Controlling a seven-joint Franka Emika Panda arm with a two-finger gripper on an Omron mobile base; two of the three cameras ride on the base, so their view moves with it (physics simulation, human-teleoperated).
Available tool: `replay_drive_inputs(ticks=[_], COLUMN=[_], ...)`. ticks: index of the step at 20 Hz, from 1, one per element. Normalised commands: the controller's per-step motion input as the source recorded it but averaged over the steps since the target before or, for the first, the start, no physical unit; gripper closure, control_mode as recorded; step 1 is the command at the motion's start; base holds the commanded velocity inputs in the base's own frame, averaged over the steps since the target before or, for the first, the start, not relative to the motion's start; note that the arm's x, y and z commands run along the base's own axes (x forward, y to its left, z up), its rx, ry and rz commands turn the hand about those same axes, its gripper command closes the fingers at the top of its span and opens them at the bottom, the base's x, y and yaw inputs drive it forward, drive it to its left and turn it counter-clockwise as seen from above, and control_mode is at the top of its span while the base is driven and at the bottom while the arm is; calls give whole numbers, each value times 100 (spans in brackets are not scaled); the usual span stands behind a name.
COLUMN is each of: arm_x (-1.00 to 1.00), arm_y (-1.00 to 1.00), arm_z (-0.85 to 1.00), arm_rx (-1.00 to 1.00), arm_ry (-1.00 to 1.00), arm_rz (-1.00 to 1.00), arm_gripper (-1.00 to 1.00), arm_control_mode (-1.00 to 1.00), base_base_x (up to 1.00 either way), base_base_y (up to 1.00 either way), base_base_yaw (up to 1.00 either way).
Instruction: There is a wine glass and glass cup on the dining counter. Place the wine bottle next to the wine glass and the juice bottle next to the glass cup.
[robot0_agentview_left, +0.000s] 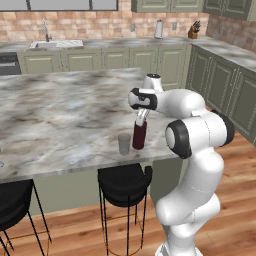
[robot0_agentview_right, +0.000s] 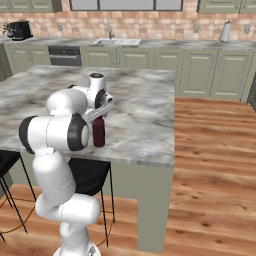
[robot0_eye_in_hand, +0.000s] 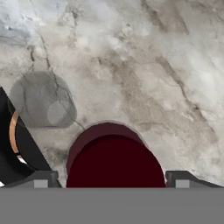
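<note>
- Directly below your gripper (robot0_agentview_left: 141, 118) stands the juice bottle (robot0_agentview_left: 139, 135), upright on the counter (robot0_agentview_left: 60, 110).
- Beside it, just left from the left base view, sits the cup (robot0_agentview_left: 124, 144).
- Your fingers stand wide on either side of the bottle's top, apparently clear of it.
- Expect a stiff, smooth, top-heavy bottle; if you regrasp, take the body low.

One juice bottle (robot0_agentview_left: 139, 135), one glass cup (robot0_agentview_left: 124, 144), perhaps two stools (robot0_agentview_left: 124, 184).
</note>
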Motion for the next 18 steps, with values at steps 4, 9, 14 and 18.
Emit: replay_drive_inputs(ticks=[4,9,14,18], arm_x=[-1,3,1,-4], arm_y=[6,10,9,6], arm_z=[2,14,24,30], arm_rx=[3,0,0,0], arm_ry=[0,0,0,0], arm_rz=[0,0,0,0], arm_gripper=[-100,-100,-100,-100], arm_control_mode=[-100,-100,-100,-100], base_base_x=[0,0,0,0], base_base_y=[0,0,0,0], base_base_yaw=[0,0,0,0])
